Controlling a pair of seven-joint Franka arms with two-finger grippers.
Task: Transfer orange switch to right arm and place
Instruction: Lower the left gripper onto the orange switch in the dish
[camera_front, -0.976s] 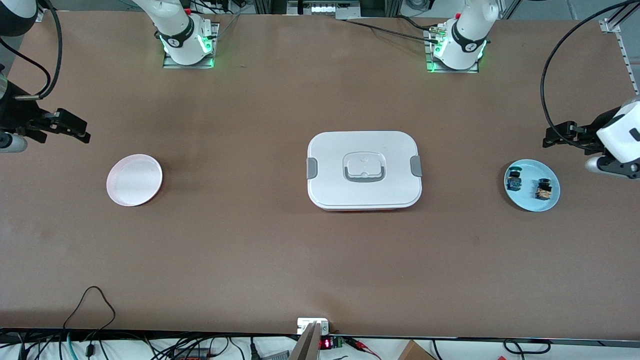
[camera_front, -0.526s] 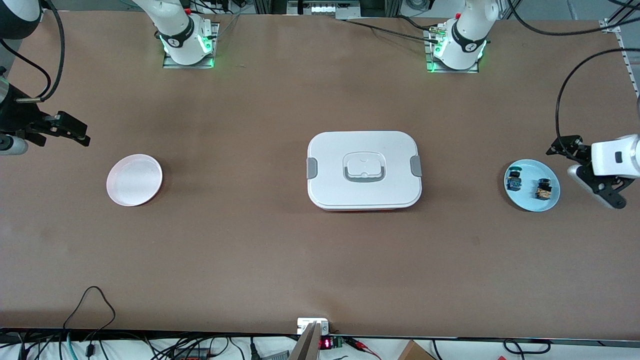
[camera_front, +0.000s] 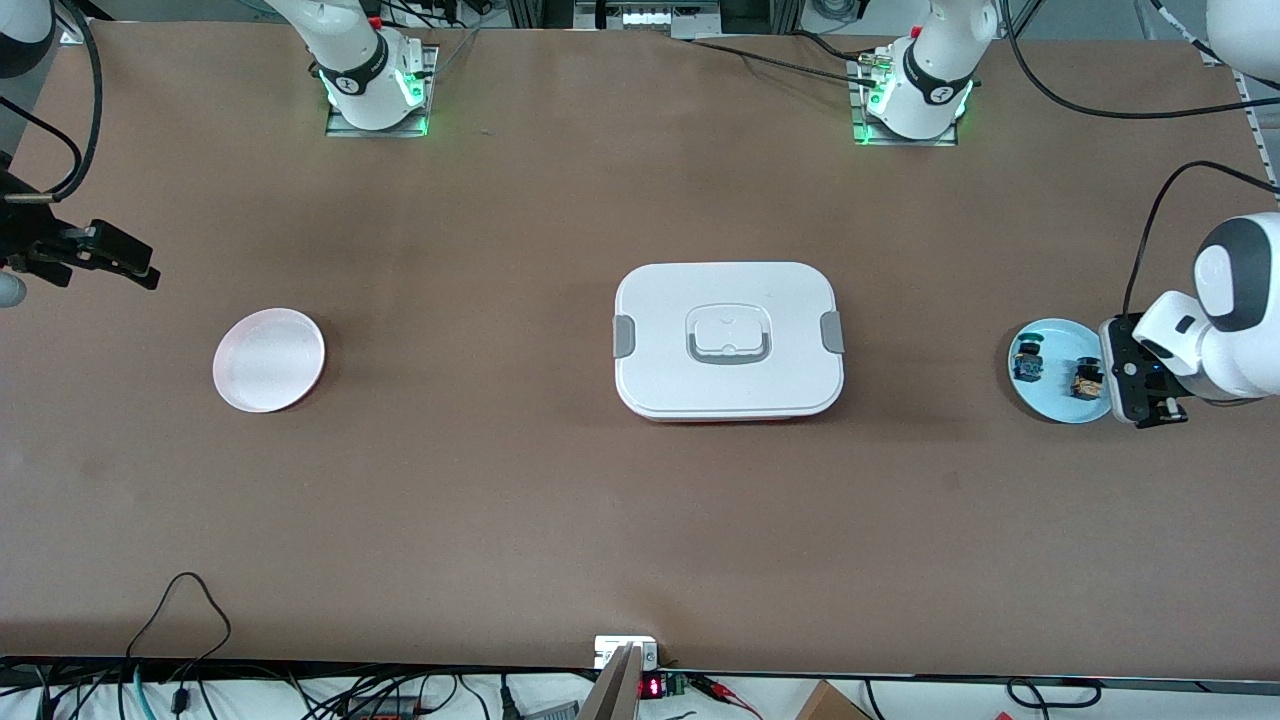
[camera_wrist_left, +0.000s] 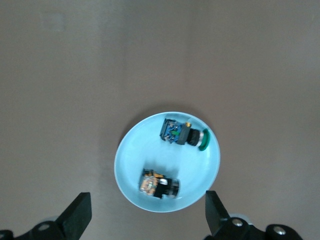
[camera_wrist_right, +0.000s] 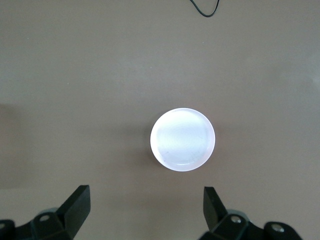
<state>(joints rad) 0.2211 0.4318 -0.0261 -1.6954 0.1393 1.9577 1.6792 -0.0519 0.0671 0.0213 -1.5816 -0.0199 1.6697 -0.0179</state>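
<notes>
My left gripper (camera_wrist_left: 145, 220) hangs spread wide over the blue plate (camera_wrist_left: 130, 165) holding the orange switch (camera_wrist_left: 159, 183), my right gripper (camera_wrist_right: 145, 217) equally wide above the pink plate (camera_wrist_right: 183, 139).

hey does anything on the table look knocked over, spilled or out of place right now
Nothing stands out. The orange switch and the blue-green switch lie apart on the blue plate, the pink plate is bare, and the white box sits closed.
</notes>
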